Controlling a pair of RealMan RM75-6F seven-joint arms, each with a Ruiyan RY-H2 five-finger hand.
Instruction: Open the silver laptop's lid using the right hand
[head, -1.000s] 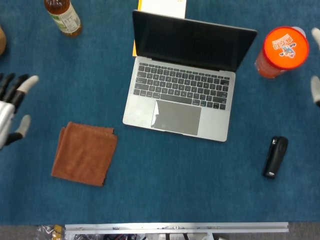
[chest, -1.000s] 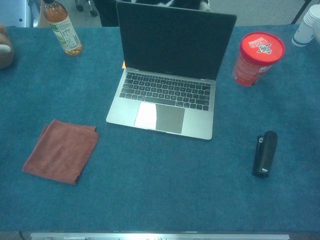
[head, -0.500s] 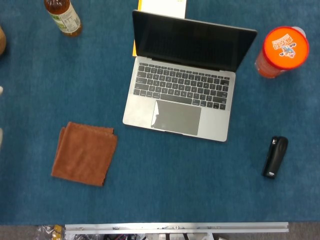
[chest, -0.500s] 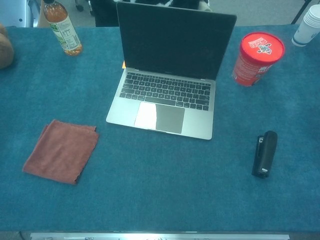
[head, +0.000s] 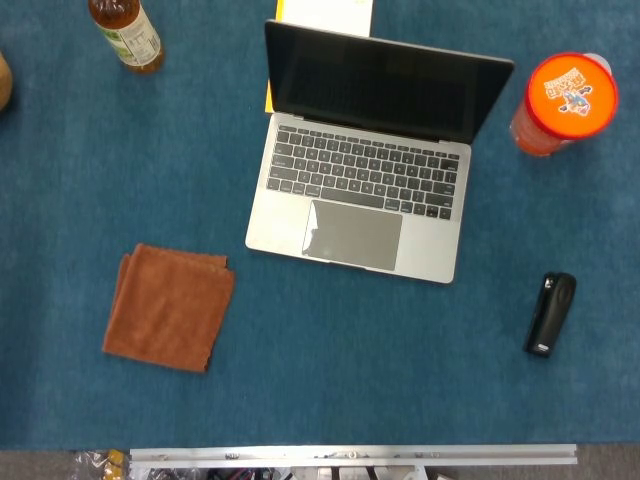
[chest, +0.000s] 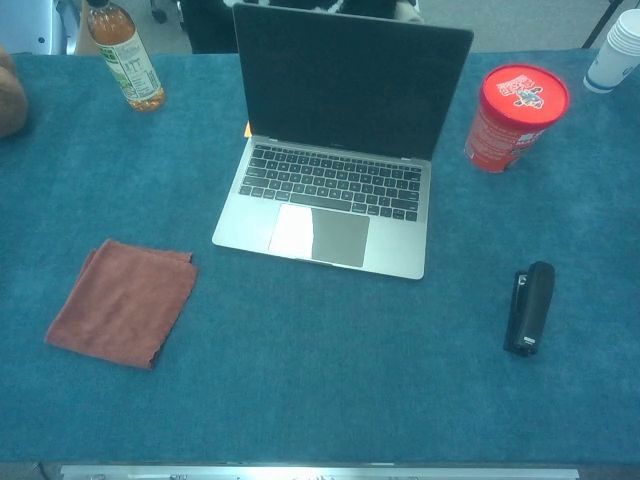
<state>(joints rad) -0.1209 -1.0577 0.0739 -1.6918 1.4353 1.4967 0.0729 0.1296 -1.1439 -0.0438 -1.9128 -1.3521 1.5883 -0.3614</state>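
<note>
The silver laptop (head: 360, 200) (chest: 330, 200) stands on the blue table with its lid (head: 385, 85) (chest: 350, 80) raised upright and the dark screen facing me. Its keyboard and trackpad show in full. Neither of my hands shows in the head view or the chest view.
A brown cloth (head: 168, 307) (chest: 122, 301) lies front left. A black stapler (head: 551, 314) (chest: 529, 306) lies front right. A red-lidded canister (head: 562, 103) (chest: 514, 104) stands right of the laptop, a tea bottle (head: 126, 33) (chest: 124, 58) at the back left, white cups (chest: 620, 48) at the far right.
My left hand has left the left edge of the head view and my right hand its right edge. The laptop has not moved.
</note>
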